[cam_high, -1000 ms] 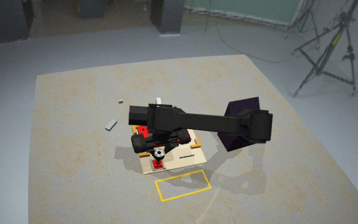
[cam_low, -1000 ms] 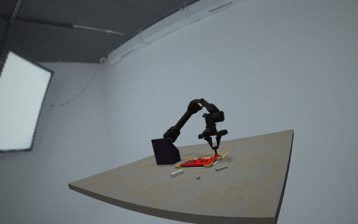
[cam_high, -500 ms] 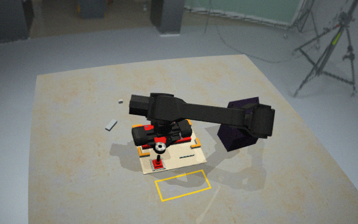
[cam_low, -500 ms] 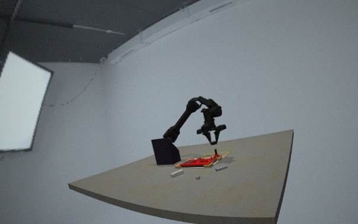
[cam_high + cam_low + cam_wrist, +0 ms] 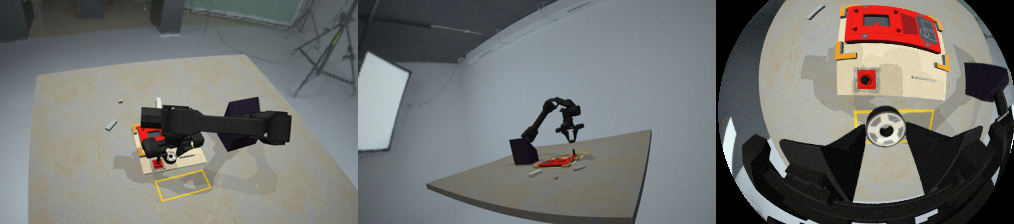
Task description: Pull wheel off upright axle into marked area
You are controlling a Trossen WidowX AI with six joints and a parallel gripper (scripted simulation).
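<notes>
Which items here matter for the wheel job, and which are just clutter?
Job:
- wheel, held in the pincer
- upright axle on its red base
- yellow marked area

Lying about:
- red panel on the board
- three small grey-white blocks
- dark purple box at the arm's base

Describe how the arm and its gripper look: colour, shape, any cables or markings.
The arm is matte black all over, built of blocky, boxy links with chunky joint housings, rising from a dark purple base block. The gripper is black too, with two tapered fingers that widen toward the wrist. No cables, labels or markings show.
</notes>
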